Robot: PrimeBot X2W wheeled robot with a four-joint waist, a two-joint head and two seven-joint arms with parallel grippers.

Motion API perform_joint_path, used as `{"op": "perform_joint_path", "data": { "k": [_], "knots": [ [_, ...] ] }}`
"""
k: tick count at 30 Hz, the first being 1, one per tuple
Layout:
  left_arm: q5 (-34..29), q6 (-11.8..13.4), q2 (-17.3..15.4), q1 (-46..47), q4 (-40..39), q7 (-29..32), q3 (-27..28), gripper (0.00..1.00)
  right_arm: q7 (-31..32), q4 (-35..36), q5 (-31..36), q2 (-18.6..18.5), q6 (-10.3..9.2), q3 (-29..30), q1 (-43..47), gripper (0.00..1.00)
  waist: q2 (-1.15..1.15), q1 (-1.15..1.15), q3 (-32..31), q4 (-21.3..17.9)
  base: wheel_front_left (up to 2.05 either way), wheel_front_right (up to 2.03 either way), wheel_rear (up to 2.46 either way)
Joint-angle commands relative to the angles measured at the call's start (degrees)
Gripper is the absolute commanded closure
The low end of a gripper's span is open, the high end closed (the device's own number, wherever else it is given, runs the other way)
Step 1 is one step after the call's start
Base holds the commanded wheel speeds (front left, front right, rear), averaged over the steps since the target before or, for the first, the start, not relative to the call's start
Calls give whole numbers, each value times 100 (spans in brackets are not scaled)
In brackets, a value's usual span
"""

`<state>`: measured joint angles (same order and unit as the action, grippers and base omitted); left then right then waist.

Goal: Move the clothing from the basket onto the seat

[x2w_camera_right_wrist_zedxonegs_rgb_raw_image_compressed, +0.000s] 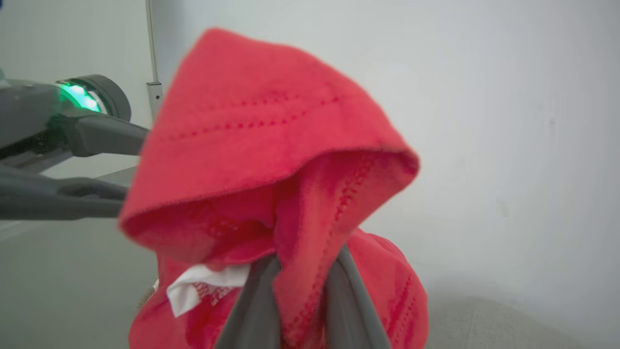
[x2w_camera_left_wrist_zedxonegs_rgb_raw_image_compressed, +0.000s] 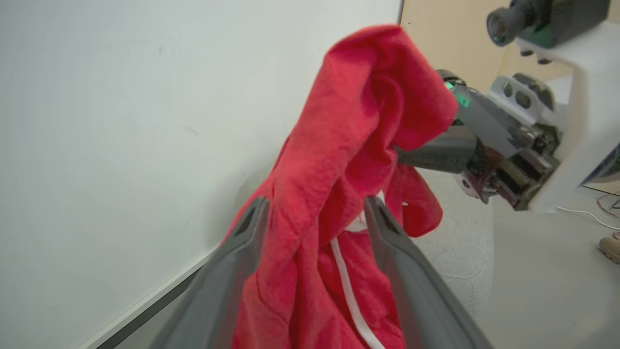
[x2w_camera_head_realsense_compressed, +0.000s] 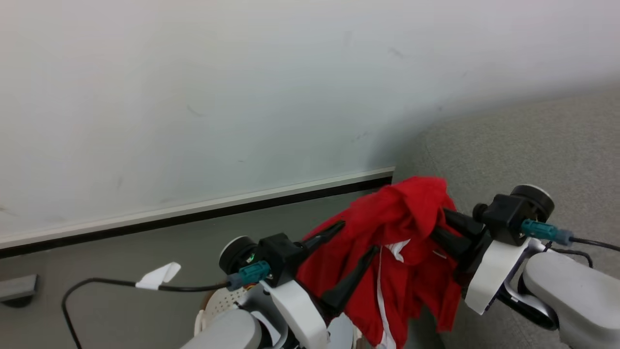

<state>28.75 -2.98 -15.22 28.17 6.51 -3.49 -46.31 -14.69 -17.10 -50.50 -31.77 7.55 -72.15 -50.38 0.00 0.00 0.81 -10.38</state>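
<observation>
The right gripper (x2w_camera_right_wrist_zedxonegs_rgb_raw_image_compressed: 306, 261) pinches the lifted clothing (x2w_camera_head_realsense_compressed: 402, 218), the left gripper (x2w_camera_left_wrist_zedxonegs_rgb_raw_image_compressed: 316, 201) stands open astride it; next should come a carry over the seat (x2w_camera_head_realsense_compressed: 533, 140).

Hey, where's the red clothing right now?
In the head view the clothing hangs low and centre, pinched by the right gripper and draped between the spread fingers of the left gripper, just left of the grey seat.

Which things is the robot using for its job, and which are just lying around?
For the job: red clothing, basket, sofa, left pincer, right pincer.
Just lying about: black cable, white tag.
</observation>
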Motion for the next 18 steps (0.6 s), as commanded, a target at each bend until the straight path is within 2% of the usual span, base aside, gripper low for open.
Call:
{"op": "perform_joint_path", "data": {
  "k": [1,18],
  "knots": [
    [-40,-4,-6,13,4,-23,7,0,-41,-8,-26,-57,-12,51,-93,100,0,0,10,-101,0,0,0],
    [-32,37,79,101,86,-163,-81,0,-55,134,120,-509,-12,909,77,100,0,0,6,-1228,0,0,0]
  ]
}}
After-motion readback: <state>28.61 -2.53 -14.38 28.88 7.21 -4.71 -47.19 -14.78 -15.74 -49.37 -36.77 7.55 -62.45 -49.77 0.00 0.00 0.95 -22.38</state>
